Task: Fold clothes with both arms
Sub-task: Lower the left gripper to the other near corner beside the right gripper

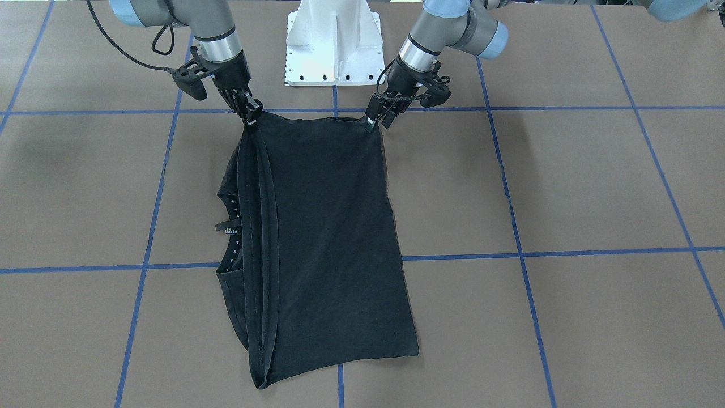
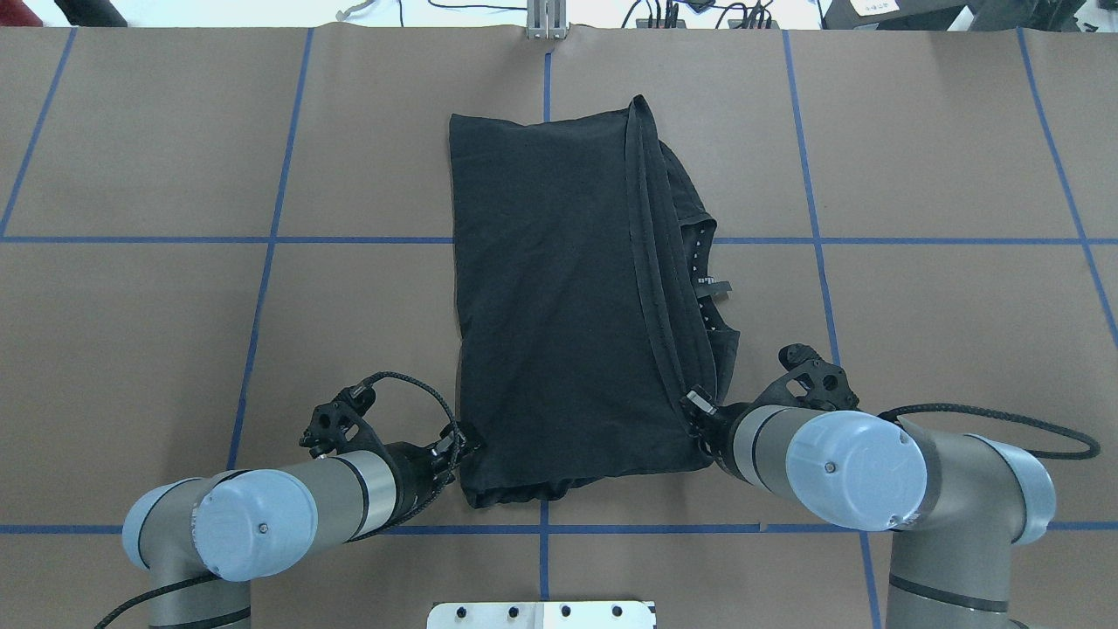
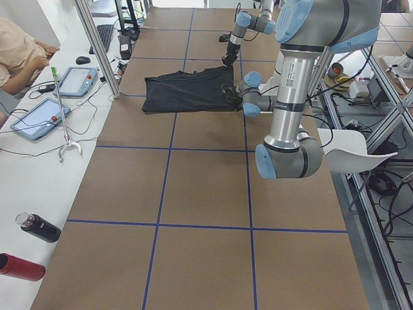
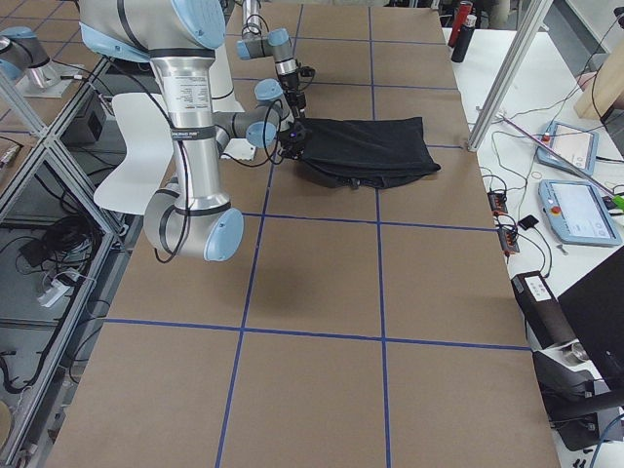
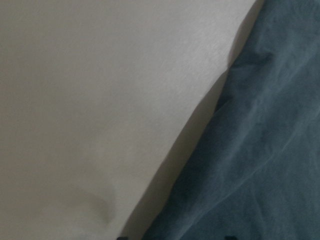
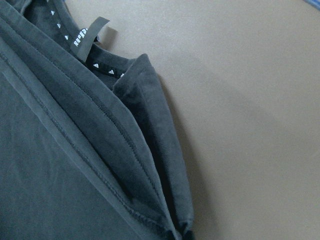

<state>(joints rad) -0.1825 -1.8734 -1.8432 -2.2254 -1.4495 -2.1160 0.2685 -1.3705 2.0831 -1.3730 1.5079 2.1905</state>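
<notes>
**Right jaws:** pressed together on the near right corner of the shirt [image 2: 559, 288], where several stitched hems lie stacked. The right arm [image 2: 760, 441] comes in low from the robot's side.

**Left jaws:** still open, closing on the near left corner, which is a single plain edge. The left arm [image 2: 349, 494] is also low, with its wrist close to the surface [image 2: 175, 349].

**Shirt, position:** black, already folded into a long panel that lies flat on the middle of the surface. Its near short edge spans from one pair of jaws to the other.

**Key relation:** the long axis runs straight away from the robot, so all the cloth lies forward of both jaws. Neither arm is nearer, as each is at its own corner. Any fold of the near edge onto the far one would likely need both arms to travel forward together and level.

**Right-side detail:** the collar [image 2: 703, 253] and a small label [image 2: 716, 286] stick out from under the stacked hems, just beyond the right jaws.

**Hard to make out:**
- No coloured logo shows, and the sleeves are not distinguishable.
- From overhead, the wrists cover most of the fingertips.
- The left wrist view shows only cloth meeting the bare surface.
- The right wrist view shows hems and the label, but not the jaws.
- The side views are too distant to show the grip.
</notes>
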